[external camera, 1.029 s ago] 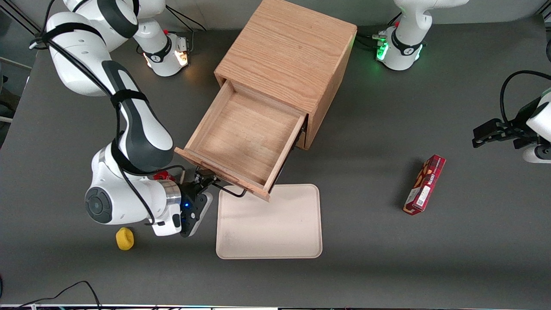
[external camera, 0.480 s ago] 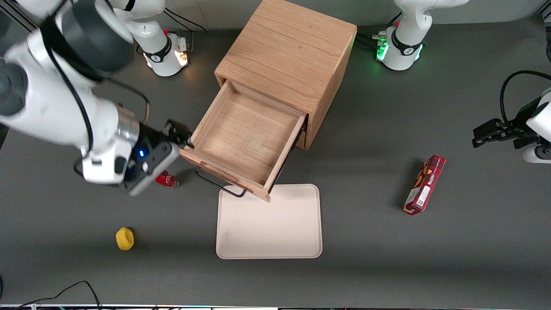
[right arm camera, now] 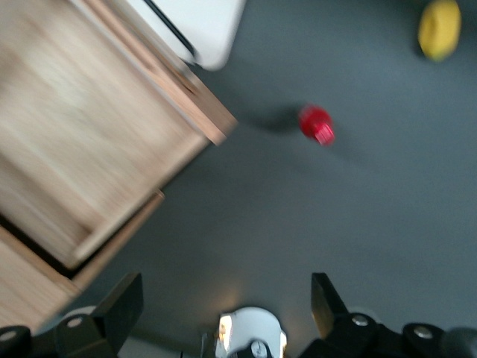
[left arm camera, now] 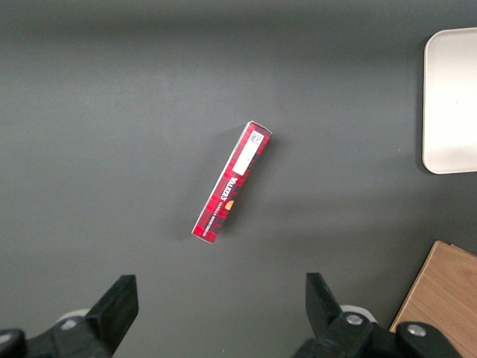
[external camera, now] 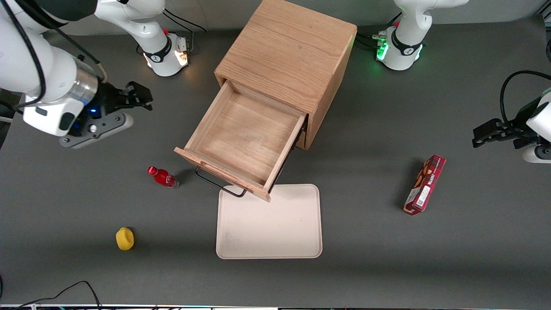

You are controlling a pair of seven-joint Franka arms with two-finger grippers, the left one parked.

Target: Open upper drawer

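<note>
Gripper (external camera: 137, 95) lifted away from handle (external camera: 217, 185), fingers spread, holding nothing, above matte grey table (external camera: 387, 258); boxy oak upper drawer (external camera: 243, 144) stands pulled out, flat cream tray (external camera: 269, 221) beneath.

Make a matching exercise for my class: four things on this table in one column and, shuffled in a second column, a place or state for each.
1. upper drawer
2. red bottle
3. gripper
4. red box

A. toward the parked arm's end of the table
B. beside the drawer's front corner
C. pulled out, nothing in it
D. open, above the table, clear of the drawer

Pairs: 1-C, 2-B, 3-D, 4-A
</note>
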